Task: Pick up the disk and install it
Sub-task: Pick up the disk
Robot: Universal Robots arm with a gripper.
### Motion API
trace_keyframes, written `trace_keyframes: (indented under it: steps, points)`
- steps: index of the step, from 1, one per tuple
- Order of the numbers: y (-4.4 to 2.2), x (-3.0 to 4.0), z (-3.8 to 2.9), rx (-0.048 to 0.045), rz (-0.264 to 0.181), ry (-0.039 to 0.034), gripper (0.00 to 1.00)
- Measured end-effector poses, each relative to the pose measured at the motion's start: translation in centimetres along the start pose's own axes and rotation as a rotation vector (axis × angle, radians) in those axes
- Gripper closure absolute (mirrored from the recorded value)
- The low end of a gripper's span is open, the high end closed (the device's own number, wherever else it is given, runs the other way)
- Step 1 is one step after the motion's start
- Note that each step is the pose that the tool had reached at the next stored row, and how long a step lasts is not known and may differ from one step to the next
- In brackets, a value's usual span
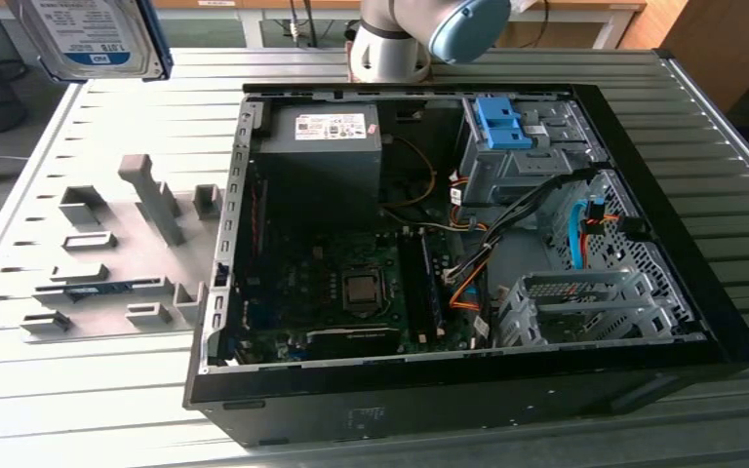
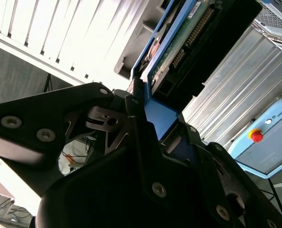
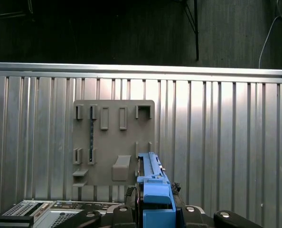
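The disk hangs high above the table's far corner on the exterior view's left, its white-and-blue label facing the camera and a blue bracket along its edge. In the second wrist view my gripper is shut on the disk, clamping its blue bracket end, with the green circuit-board side in sight. In the first wrist view the disk shows edge-on as a blue strip rising from between my gripper fingers.
An open computer case lies on the slatted metal table. Inside it are a grey power supply, a bare blue bracket in the drive bay and a metal cage. A grey fixture board lies beside the case.
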State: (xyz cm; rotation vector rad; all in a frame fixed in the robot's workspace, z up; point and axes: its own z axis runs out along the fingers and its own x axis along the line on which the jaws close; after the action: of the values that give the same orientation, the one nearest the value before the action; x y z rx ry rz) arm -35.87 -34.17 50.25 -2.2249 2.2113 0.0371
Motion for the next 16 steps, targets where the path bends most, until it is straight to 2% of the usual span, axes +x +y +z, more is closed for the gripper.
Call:
trace_keyframes:
  steps: [3,16]
  points:
    - [-0.86,0.00,-0.01,0.0000,0.000,0.0000,0.63]
    - [-6.63,0.04,-0.08,0.0000,0.000,0.0000,0.63]
